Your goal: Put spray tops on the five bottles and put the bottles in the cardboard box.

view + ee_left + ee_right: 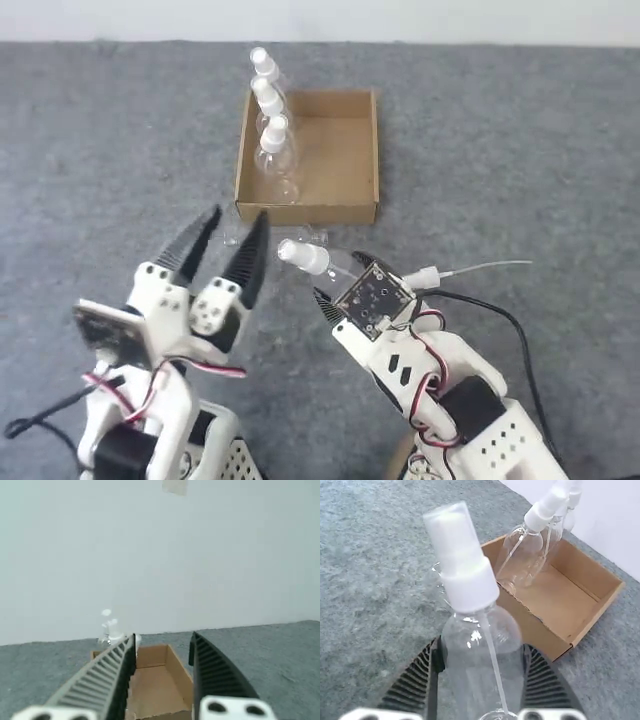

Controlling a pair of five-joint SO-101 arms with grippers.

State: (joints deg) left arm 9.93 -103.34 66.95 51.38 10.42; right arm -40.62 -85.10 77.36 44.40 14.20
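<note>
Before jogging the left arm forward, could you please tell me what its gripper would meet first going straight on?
Most likely the open brown cardboard box, seen between the left gripper's fingers; height and depth are unclear.

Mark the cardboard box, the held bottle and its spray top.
cardboard box [340, 150], high view, bare floor.
held bottle [465, 660], right wrist view, clear body.
spray top [426, 274], high view, white head.

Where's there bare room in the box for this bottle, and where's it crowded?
Free: the cardboard box floor between the three capped bottles along its left wall and its right wall. Crowded: just in front of the box, where the open left gripper, the right gripper with its held bottle and a clear bottle on its side sit close.
</note>
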